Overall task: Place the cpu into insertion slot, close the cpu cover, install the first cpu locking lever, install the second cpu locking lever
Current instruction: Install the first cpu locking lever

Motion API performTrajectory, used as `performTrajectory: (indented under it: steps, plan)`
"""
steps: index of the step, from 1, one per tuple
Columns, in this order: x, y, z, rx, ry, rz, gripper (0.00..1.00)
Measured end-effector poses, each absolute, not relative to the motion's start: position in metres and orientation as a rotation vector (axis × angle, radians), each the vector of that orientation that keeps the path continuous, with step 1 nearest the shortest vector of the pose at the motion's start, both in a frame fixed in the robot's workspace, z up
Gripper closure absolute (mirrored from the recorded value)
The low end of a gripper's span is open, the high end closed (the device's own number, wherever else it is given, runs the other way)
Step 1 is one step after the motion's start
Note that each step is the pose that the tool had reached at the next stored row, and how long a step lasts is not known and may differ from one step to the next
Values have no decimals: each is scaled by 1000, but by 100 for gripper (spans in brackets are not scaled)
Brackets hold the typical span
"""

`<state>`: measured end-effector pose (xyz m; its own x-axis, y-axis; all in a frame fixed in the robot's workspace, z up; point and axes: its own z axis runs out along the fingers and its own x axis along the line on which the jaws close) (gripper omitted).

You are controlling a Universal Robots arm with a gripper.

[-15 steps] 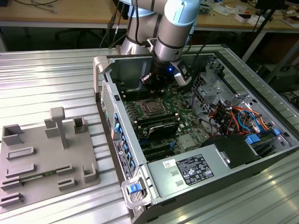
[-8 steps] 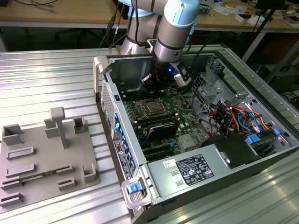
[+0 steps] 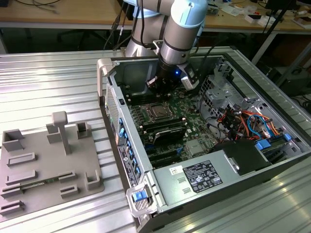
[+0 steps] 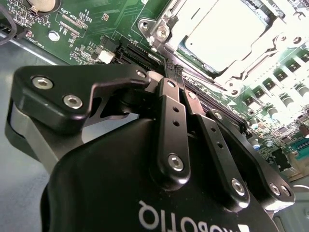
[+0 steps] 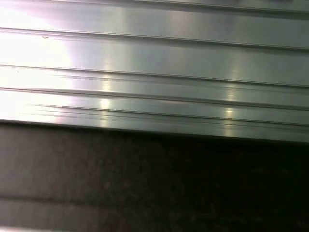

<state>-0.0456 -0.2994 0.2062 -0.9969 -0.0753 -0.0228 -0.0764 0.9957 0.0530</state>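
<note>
Ribbed metal table (image 3: 48, 77) (grey) carries open computer case (image 3: 160, 189).

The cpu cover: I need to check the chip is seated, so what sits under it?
Under the cpu cover, the cpu shows its silvery top through the cut-out centre. The frame hides the chip's edges and the insertion slot's contacts beneath.

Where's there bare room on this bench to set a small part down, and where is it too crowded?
Free: the ribbed metal table between the grey fixture plate and the far wooden bench, and the strip in front of the computer case. Crowded: inside the case, with the arm over the motherboard and cables towards the exterior view's right.
</note>
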Motion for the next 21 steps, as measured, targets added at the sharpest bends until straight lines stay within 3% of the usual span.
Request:
performTrajectory:
  steps: [21]
  plan:
    - [-43,-304,205,-118,3117,85,89]
